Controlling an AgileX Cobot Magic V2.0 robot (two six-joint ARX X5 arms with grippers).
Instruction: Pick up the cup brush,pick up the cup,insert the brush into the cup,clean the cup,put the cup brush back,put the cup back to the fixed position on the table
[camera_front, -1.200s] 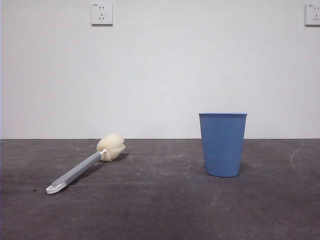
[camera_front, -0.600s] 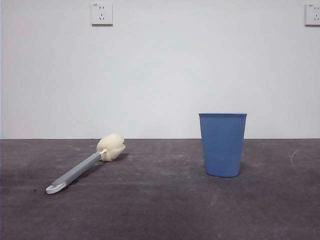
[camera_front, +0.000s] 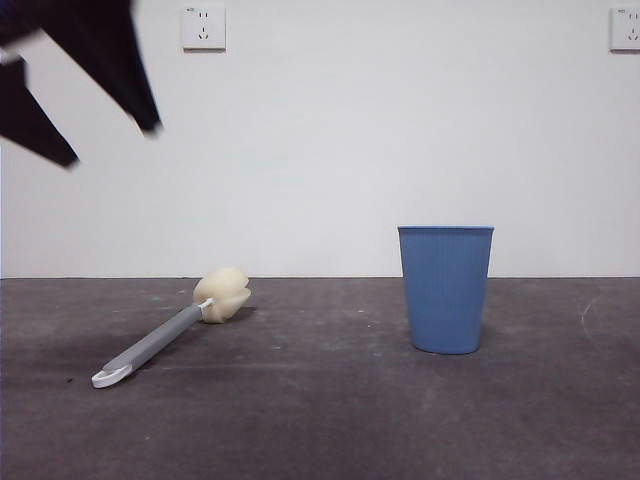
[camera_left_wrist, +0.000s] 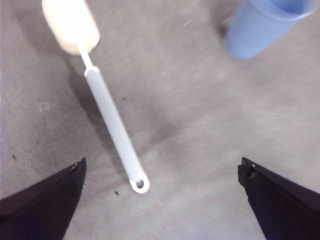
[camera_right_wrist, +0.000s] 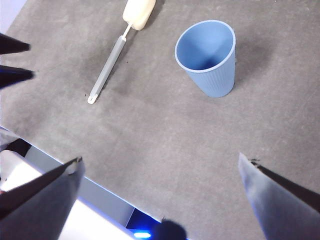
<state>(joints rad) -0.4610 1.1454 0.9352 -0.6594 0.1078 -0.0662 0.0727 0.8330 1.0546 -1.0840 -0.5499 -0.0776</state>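
While you watch the front view, the left tool (camera_front: 110, 145) hangs high at the upper left corner, its two black jaws spread wide and holding nothing, well above the cup brush (camera_front: 170, 335). Your brush lies flat on the bench (camera_front: 320, 420), its cream sponge head (camera_front: 223, 294) toward the back wall and the white looped end (camera_front: 110, 377) nearest the camera. From the left wrist camera you see the grey handle (camera_left_wrist: 112, 125) running between the jaws' line of sight, the loop (camera_left_wrist: 139, 185) lying on bare bench and touched by neither jaw. The blue ribbed cup (camera_front: 446, 288) stands upright on its base, mouth up, well apart from the brush. Your right tool (camera_right_wrist: 160, 200) is also spread wide and empty, high over the bench, with the cup (camera_right_wrist: 207, 57) and brush (camera_right_wrist: 112, 60) both far below it.
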